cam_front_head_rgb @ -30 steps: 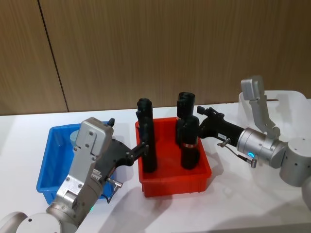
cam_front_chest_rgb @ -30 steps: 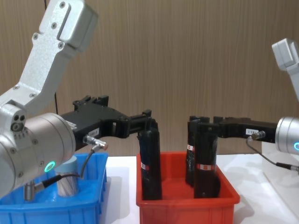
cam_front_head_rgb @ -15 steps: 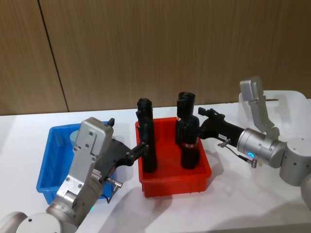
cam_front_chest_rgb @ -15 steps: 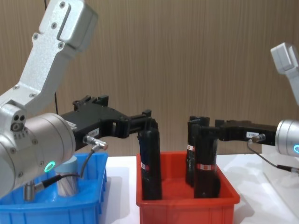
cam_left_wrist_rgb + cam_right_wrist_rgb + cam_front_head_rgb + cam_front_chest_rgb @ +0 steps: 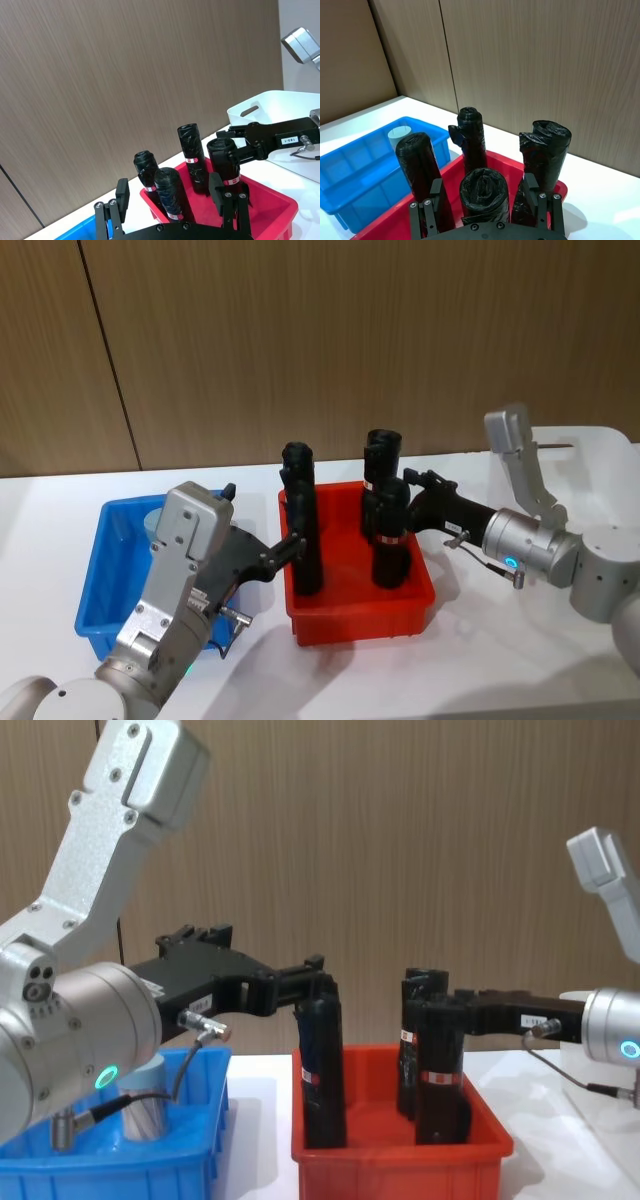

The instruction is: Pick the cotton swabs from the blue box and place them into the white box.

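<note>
Cotton swabs (image 5: pixel 146 1105), one clear jar with a pale blue cap, stand in the blue box (image 5: pixel 105 580) at the lower left of the head view, untouched. Both arms are instead at the red bin (image 5: pixel 360 585) in the centre. The left gripper (image 5: pixel 290 545) reaches in from the lower left with its fingers spread on either side of a black cylinder (image 5: pixel 302 525), not visibly clamped. The right gripper (image 5: pixel 412 490) comes in from the right, open, against the upper part of another black cylinder (image 5: pixel 388 540). The white box (image 5: pixel 590 455) sits at the right edge on the worktop.

To do this step well, I judge the left gripper should back out of the red bin, swing over the blue box, and descend squarely on the jar's cap, closing gently so the light jar does not tip.
</note>
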Controlling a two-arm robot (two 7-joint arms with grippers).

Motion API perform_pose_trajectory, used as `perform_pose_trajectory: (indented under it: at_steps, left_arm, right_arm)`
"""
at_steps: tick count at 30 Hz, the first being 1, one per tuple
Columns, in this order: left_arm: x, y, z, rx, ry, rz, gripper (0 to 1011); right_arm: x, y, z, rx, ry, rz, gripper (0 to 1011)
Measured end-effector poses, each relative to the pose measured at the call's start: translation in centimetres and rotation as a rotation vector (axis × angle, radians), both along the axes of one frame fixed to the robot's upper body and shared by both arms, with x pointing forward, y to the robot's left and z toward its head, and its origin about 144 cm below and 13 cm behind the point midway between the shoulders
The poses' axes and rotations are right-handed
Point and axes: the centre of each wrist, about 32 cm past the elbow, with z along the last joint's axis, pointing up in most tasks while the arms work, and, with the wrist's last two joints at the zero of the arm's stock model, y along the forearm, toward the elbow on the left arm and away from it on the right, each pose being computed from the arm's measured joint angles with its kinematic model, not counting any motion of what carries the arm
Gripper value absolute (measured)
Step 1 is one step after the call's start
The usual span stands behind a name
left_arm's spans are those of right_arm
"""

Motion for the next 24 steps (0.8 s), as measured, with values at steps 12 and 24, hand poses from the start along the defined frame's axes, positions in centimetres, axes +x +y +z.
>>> perform_pose_trajectory:
  at_steps: [12,24]
  left_arm:
    - [0.0,0.0,0.0,0.0,0.0,0.0,1004]
    - [0.0,0.0,0.0,0.0,0.0,0.0,1004]
  right_arm:
    - [0.47,0.13,-0.47,-0.006,0.007,0.005,862]
    - [0.63,0.17,-0.45,-0.006,0.001,0.009,507]
